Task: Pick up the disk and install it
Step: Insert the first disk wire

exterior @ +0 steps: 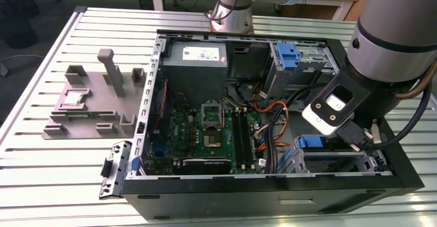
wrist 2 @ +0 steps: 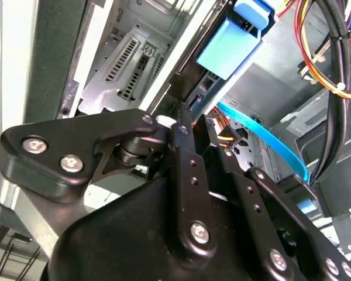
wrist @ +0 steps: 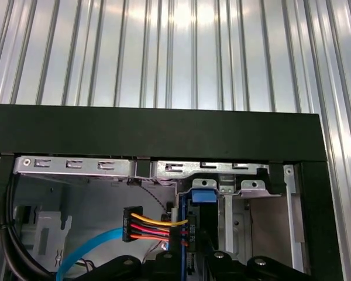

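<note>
The disk stands on edge in the drive bay at the case's corner, on the exterior view's right. Its blue carrier rail points toward the black case wall. My gripper is still part open at the disk, with one black finger on each side of its near end. In the first wrist view the gripper sits just below the drive's blue edge. In the exterior view the arm's wrist hangs over this bay, and the blue rail end shows beside it.
A power plug with coloured wires and a blue data cable lie close beside the disk. Another blue carrier sits in the far bay. The motherboard, power supply and a grey fixture lie to the exterior view's left.
</note>
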### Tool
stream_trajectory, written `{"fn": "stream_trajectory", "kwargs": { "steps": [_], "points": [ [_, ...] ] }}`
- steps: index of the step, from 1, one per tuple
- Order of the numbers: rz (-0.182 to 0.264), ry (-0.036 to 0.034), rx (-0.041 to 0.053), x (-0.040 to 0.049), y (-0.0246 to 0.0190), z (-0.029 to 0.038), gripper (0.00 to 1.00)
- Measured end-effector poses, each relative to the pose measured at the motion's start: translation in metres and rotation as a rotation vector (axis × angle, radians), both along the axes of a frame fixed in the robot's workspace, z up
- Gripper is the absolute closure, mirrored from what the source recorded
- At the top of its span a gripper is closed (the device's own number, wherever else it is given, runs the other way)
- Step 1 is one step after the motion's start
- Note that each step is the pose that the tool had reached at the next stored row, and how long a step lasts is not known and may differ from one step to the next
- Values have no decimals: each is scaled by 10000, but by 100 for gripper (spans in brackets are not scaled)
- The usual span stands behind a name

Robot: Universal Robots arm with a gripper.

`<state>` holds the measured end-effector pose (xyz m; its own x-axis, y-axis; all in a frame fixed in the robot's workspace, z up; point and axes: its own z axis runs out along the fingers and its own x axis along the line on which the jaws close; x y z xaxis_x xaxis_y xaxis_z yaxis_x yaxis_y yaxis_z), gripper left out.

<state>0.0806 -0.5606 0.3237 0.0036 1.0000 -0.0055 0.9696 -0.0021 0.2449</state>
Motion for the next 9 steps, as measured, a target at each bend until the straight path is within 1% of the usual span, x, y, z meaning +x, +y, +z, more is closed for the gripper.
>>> {"fn": "stream_trajectory", "kwargs": {
  "steps": [4, 7, 9],
  "points": [
    [0, 65, 0, 1, 0, 53, 76],
    [0, 149, 0, 5, 0, 87, 76],
    [0, 227, 1, 12, 0, 102, 76]
  ]
}}
